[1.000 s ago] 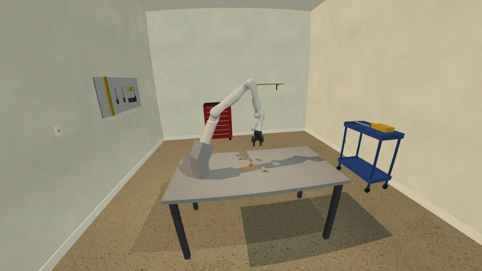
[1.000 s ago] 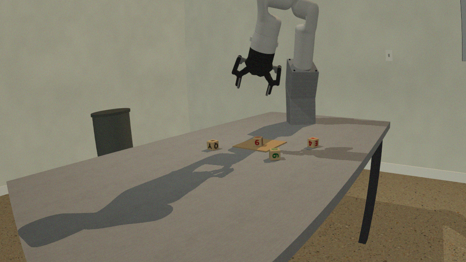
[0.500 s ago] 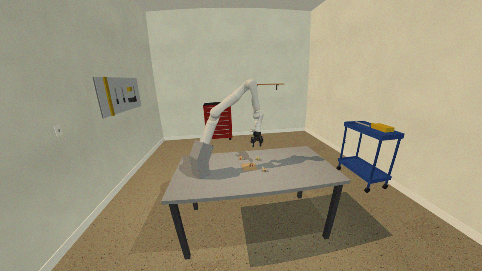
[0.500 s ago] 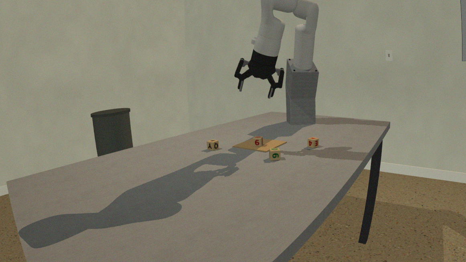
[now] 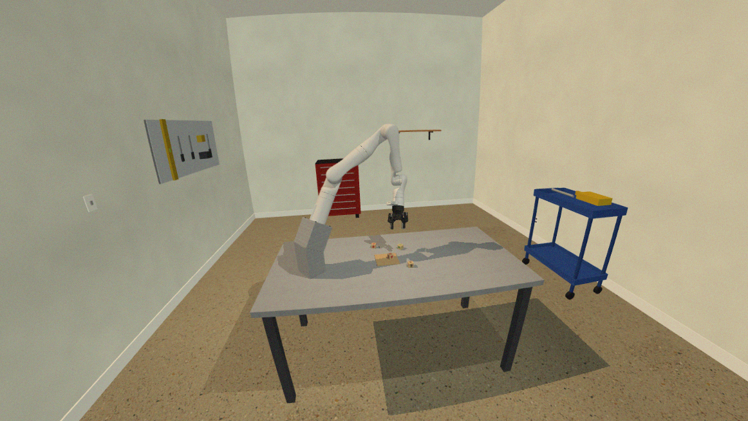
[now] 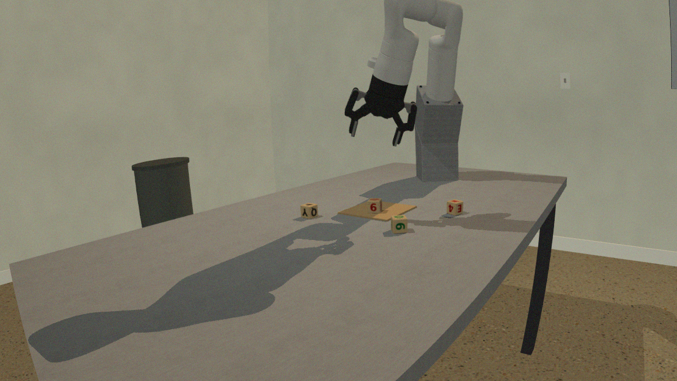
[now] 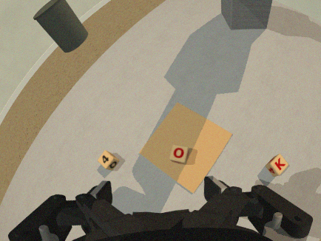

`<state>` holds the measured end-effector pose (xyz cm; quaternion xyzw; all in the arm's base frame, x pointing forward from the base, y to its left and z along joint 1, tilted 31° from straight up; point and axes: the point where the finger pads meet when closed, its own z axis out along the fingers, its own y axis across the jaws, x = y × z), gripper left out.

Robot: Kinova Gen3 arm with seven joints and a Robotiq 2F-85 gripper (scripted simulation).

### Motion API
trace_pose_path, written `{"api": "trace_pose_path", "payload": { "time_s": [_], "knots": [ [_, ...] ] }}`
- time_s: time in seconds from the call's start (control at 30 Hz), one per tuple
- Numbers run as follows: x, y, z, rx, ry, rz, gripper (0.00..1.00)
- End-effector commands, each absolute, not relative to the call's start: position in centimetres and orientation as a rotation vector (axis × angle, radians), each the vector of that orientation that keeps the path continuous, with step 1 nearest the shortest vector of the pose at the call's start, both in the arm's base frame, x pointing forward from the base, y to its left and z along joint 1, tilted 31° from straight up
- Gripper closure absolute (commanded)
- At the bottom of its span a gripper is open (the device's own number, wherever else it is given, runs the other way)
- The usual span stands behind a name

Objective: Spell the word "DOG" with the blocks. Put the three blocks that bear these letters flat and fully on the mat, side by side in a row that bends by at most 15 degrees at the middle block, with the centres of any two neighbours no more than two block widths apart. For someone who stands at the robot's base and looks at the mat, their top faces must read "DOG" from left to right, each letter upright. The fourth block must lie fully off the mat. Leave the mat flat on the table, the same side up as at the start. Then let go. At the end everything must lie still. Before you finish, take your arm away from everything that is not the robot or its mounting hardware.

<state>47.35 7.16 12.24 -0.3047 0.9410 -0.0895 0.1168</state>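
So the black end effector [image 5: 397,226] [image 6: 374,139] [image 7: 157,190] is spread fully wide above the speckle-grey counter [image 5: 335,292] [image 6: 293,312] [image 7: 111,92] – nothing in its grip. One cube-shaped block with a red O [image 5: 390,256] [image 6: 374,205] [image 7: 179,154] sits on the smooth, flat tan mat [image 5: 384,262] [image 6: 400,208] [image 7: 207,159] – the other three are off it.

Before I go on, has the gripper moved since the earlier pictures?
Yes: in the exterior view, the gripper is slightly lower and closer to the grey pedestal.
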Motion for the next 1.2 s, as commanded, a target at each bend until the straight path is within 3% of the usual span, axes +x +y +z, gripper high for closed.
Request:
{"api": "trace_pose_path", "payload": {
  "time_s": [0.0, 1.17],
  "knots": [
    [47.3, 7.9, 11.9, -0.928, 2.727, -0.264, 0.00],
    [47.0, 10.4, 10.8, -1.116, 2.601, -0.283, 0.00]
  ]
}}
